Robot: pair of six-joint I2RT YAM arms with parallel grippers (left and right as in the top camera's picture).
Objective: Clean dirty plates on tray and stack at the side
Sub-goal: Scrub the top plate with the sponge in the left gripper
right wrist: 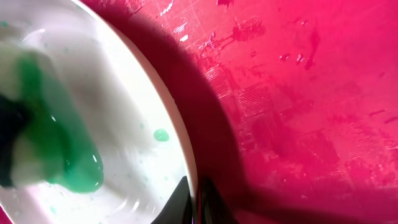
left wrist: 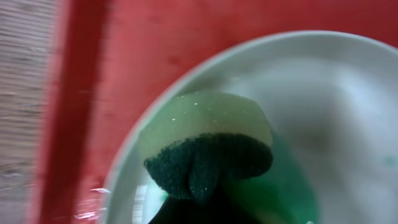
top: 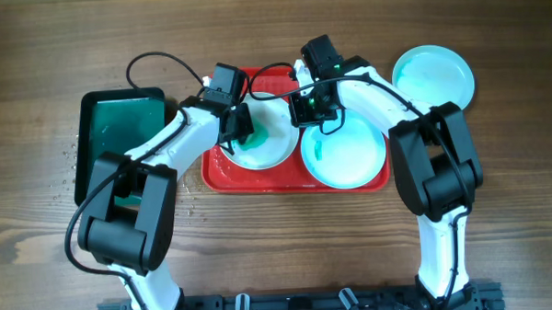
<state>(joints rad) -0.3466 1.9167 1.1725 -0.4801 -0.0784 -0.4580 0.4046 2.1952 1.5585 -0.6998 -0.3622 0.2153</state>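
Left gripper (top: 241, 129) clamps sponge (left wrist: 205, 143) on white plate (top: 271, 148) in the left half of the tray (top: 258, 181); right gripper (right wrist: 194, 198) pinches its rim, jaws nearly shut. We'd worry the wet rim slips and the plate skids under scrubbing.

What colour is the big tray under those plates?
The tray is red; the overhead view shows it best.

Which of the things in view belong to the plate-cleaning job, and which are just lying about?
Job: red tray, white plate, turquoise plate on the tray, turquoise plate on the table, sponge.
Lying about, as far as shows: dark green tray with green liquid.
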